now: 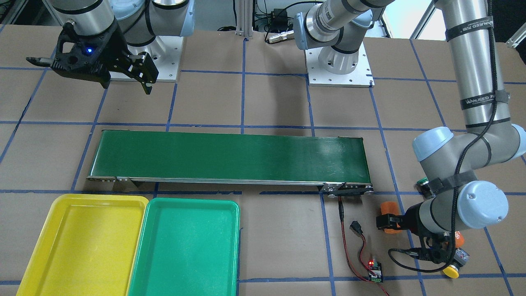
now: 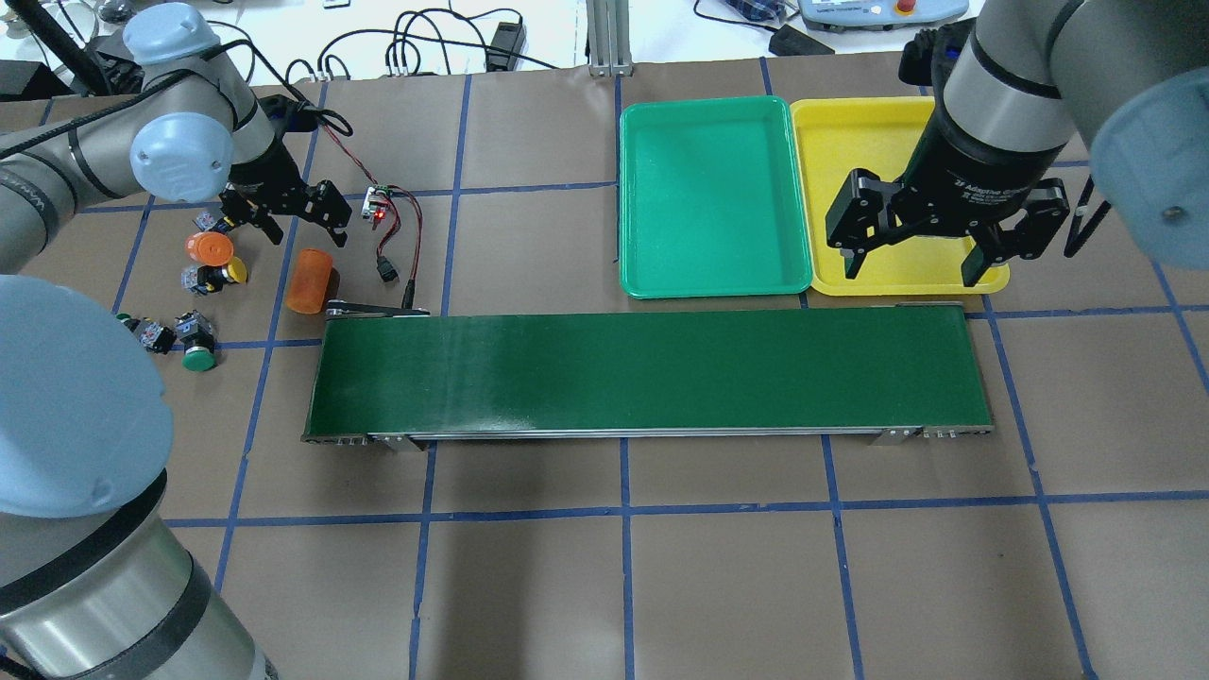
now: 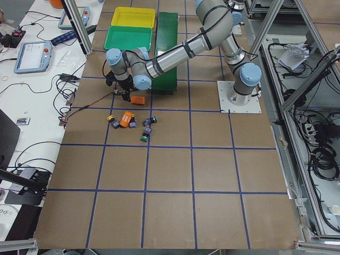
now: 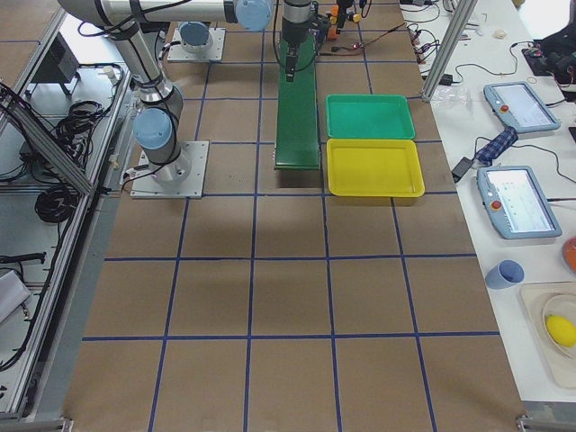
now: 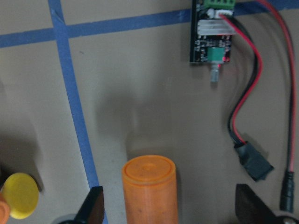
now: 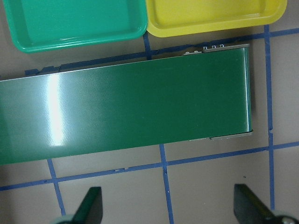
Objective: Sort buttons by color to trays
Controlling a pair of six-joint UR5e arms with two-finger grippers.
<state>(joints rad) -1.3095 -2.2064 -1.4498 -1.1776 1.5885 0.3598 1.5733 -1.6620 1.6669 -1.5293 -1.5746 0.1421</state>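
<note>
The buttons lie at the table's left end: a yellow-capped one [image 2: 227,274], a green-capped one [image 2: 197,357], another green one [image 2: 149,334], and a grey body [image 2: 202,223] partly under my left arm. A yellow cap [image 5: 19,195] shows in the left wrist view. My left gripper [image 2: 302,225] is open and empty, low above a lying orange cylinder [image 5: 149,186] that shows between its fingers. The green tray [image 2: 713,198] and yellow tray [image 2: 850,142] hold nothing. My right gripper [image 2: 911,257] is open and empty, high above the conveyor belt's end.
A long dark-green conveyor belt [image 2: 652,373] crosses the middle, with no object on it. An orange cylinder [image 2: 210,247] lies among the buttons. A small circuit board [image 2: 377,201] with red and black wires lies beside the left gripper.
</note>
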